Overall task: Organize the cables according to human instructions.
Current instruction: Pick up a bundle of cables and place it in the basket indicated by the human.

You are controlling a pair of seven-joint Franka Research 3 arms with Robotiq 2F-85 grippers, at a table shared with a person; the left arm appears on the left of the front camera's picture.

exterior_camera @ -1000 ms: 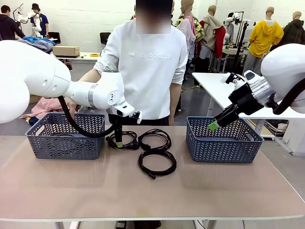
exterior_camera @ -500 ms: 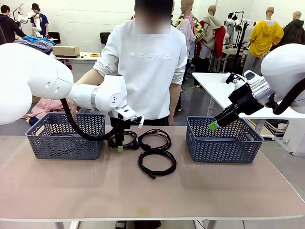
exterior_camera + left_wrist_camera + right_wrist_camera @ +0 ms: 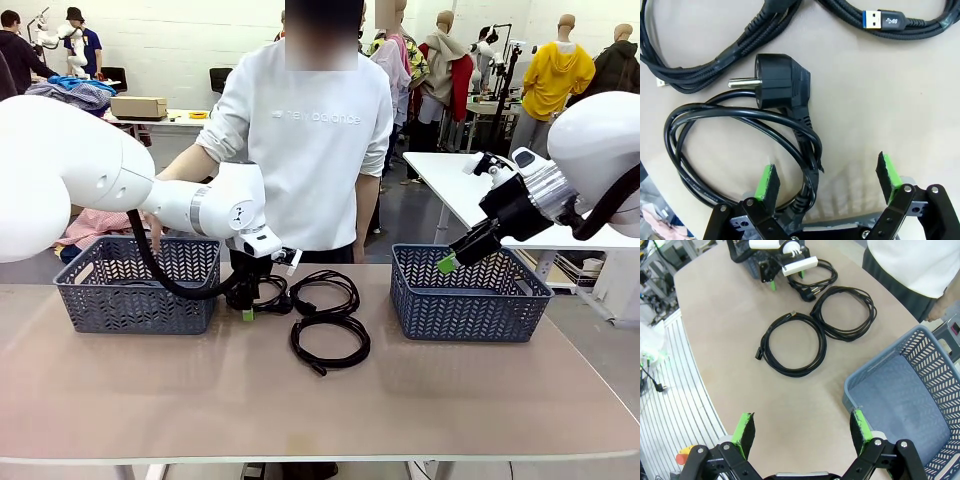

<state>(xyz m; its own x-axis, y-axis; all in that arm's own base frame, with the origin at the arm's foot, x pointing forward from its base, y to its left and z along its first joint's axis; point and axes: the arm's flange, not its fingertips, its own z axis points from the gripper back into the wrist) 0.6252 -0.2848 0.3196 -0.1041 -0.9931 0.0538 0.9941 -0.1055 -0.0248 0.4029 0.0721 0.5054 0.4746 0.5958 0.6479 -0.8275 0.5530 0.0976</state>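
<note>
Left tool [image 3: 826,176] sat wide open and empty, low over the leftmost power cord [image 3: 735,111] on the tabletop [image 3: 880,100], near the left basket [image 3: 135,300]. The cord's bundled strands ran up between the green pads [image 3: 766,182], and its plug [image 3: 782,85] lay farther ahead. The grasp looked like the step in hand: drop straight, gather every strand between the pads, stay off the plug, then squeeze. The two other cables [image 3: 330,319] lay close by, so a clean vertical lift would suit. Right tool [image 3: 447,263] hung open and empty above the right basket [image 3: 470,310].
</note>
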